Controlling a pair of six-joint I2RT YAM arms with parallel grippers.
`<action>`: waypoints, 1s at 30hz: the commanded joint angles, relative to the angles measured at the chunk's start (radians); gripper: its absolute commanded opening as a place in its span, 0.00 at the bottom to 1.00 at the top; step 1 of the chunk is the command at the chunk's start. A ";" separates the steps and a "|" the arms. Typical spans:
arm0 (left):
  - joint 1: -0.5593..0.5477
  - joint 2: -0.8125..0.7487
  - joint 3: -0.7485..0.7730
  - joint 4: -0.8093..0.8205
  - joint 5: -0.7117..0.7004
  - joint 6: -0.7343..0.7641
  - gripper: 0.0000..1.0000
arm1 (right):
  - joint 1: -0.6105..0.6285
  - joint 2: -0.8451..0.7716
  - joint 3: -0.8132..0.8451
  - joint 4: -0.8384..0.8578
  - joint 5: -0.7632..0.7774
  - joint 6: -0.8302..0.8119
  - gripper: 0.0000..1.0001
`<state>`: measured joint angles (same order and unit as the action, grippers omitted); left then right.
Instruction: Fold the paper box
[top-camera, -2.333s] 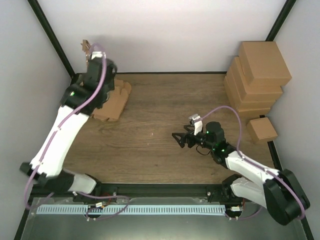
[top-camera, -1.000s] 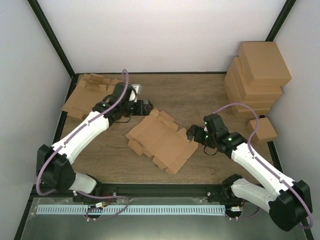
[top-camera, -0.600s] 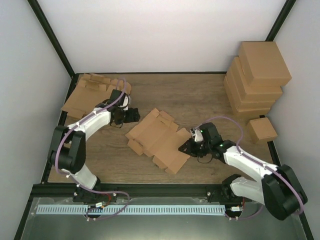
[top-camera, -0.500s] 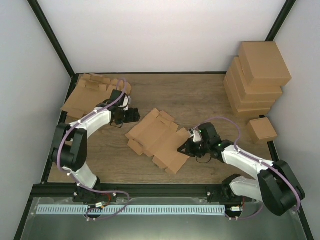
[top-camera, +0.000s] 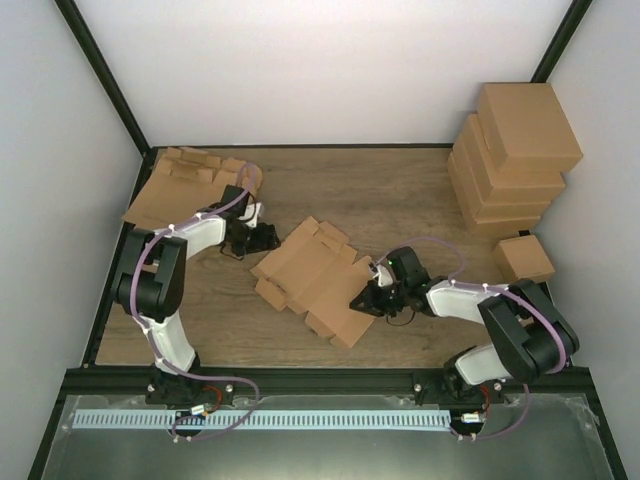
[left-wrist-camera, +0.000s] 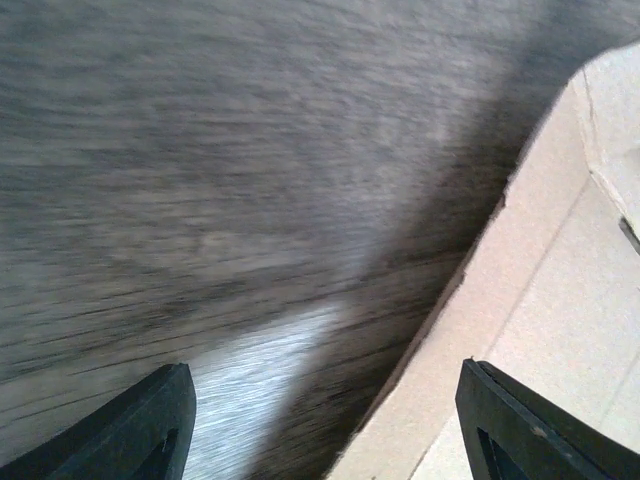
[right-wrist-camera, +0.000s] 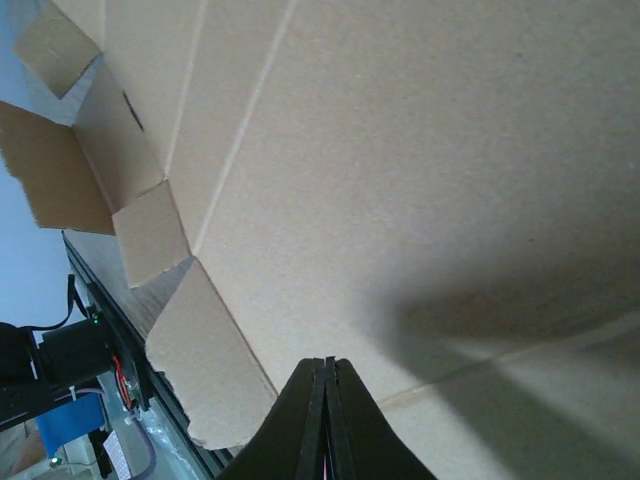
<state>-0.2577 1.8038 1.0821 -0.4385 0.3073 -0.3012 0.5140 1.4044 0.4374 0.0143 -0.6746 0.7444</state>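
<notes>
Cardboard lies flat near the middle of the counter (top-camera: 400, 190): this is the box (top-camera: 318, 278), unfolded, set at a slant, with its flaps spread out around it.

We see the left gripper (top-camera: 262, 237) low over the wood just beside the box's far-left edge. From its wrist camera the two fingers (left-wrist-camera: 140, 430) stand wide apart with counter and a strip of the card between them, and the box's edge (left-wrist-camera: 560, 300) runs in from the right. That view is blurred.

The right gripper (top-camera: 365, 300) sits at the box's right edge. In its wrist view the fingers (right-wrist-camera: 325, 420) are pressed tight together, tips pointing at the card, which fills nearly the whole picture (right-wrist-camera: 400, 150). We make out no card between them, and we cannot tell whether the tips touch the surface.

At the far left corner lies a pile of flat blanks (top-camera: 185, 185), well apart from the box. Along the right side stands a stack of folded boxes (top-camera: 515, 150), with one small carton (top-camera: 524, 258) on the counter just in front of it.
</notes>
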 joint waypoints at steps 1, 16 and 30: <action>0.000 0.041 -0.013 0.032 0.153 0.027 0.74 | 0.006 0.036 0.018 0.020 0.015 -0.038 0.01; -0.001 -0.009 -0.114 0.182 0.314 -0.046 0.54 | 0.005 0.102 -0.009 0.040 0.021 -0.051 0.01; -0.163 -0.156 -0.067 0.006 -0.024 0.066 0.28 | 0.006 0.087 0.003 0.021 0.030 -0.066 0.01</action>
<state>-0.3534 1.6669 0.9733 -0.3550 0.4713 -0.2871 0.5140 1.4921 0.4370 0.0563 -0.6762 0.6968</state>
